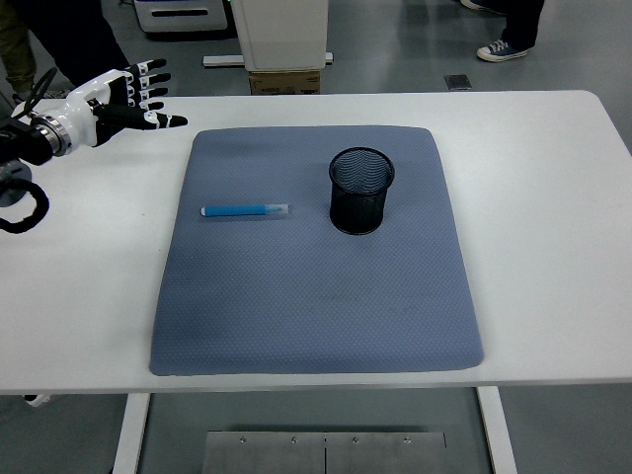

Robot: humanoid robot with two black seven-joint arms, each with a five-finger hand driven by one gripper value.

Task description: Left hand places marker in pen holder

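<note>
I am in a lab or test room. I stand at a big white table (553,197) with a blue-grey mat (316,296) laid flat on it. Past the table's far edge the floor (395,49) is smooth and grey. A white stand (279,30) with a cardboard box (283,82) sits there, and people's legs (59,39) and a sneaker (499,48) show.

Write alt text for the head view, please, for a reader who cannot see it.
A blue marker lies on a grey-blue mat left of an upright black mesh pen holder. The robot's left hand, fingers spread and empty, hovers over the white table at far left.
</note>
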